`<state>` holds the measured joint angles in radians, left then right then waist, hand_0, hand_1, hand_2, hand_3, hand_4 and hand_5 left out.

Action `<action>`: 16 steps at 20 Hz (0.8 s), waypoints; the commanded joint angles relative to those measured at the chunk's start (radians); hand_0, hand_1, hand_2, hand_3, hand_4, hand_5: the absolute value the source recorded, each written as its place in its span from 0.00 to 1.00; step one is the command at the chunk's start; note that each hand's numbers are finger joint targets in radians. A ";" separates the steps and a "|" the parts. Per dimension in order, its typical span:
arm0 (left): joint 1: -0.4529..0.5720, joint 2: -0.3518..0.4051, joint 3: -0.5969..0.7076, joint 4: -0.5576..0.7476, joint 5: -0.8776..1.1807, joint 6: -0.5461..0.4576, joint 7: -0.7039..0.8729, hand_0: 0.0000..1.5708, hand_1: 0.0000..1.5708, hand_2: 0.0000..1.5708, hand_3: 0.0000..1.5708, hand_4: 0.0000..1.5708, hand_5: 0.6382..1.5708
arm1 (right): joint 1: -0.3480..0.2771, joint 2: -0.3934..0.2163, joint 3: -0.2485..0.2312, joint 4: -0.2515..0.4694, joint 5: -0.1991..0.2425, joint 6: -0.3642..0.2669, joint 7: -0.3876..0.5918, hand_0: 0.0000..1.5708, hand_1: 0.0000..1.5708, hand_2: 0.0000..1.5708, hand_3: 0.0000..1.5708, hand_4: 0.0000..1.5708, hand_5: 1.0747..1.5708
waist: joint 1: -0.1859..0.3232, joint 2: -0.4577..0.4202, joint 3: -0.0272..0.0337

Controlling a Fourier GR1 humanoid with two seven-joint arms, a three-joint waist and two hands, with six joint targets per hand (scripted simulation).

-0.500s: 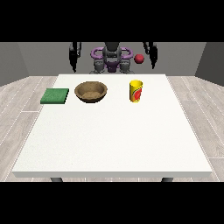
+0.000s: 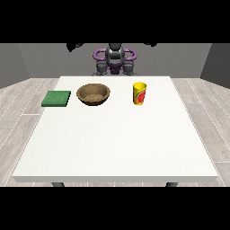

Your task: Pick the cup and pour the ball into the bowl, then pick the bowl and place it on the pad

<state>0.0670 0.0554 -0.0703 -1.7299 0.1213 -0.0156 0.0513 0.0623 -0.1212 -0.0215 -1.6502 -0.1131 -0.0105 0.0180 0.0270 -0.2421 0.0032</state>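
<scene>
A green pad lies flat at the left of the white surface, with a brown bowl just beside it to the right. Further right, well apart from the bowl, a yellow cup stands upright. The hand at the view's left and the hand at the view's right show only as dark shapes high above the far edge, well apart from everything; I cannot tell how their fingers lie.

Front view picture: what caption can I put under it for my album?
A robot waits behind a white table holding a green pad, a brown bowl and a yellow cup.
</scene>
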 commanded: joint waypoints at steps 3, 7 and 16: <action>0.063 -0.054 -0.163 -0.119 0.009 0.112 -0.065 0.00 0.00 0.00 0.00 0.00 0.94 | 0.010 0.020 -0.041 -0.015 -0.025 -0.002 -0.068 0.00 0.00 0.00 0.00 0.00 0.99 | 0.004 0.070 -0.0030; -0.037 -0.022 -0.054 -0.089 -0.019 0.060 -0.091 0.00 0.00 0.00 0.00 0.00 0.89 | -0.058 -0.012 -0.064 0.008 -0.041 0.050 -0.101 0.00 0.00 0.00 0.00 0.00 0.99 | -0.015 0.186 -0.0031; -0.321 0.062 0.097 0.088 -0.062 0.060 -0.183 0.00 0.00 0.00 0.00 0.00 0.71 | -0.283 -0.044 -0.109 0.134 -0.052 0.081 -0.202 0.00 0.00 0.00 0.00 0.00 0.98 | -0.044 0.452 -0.0031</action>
<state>-0.1288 0.0764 -0.0490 -1.7120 0.0620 0.0444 -0.1133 -0.1248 -0.1343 -0.1015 -1.5542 -0.1490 0.0459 -0.1629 0.0014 0.1000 0.0003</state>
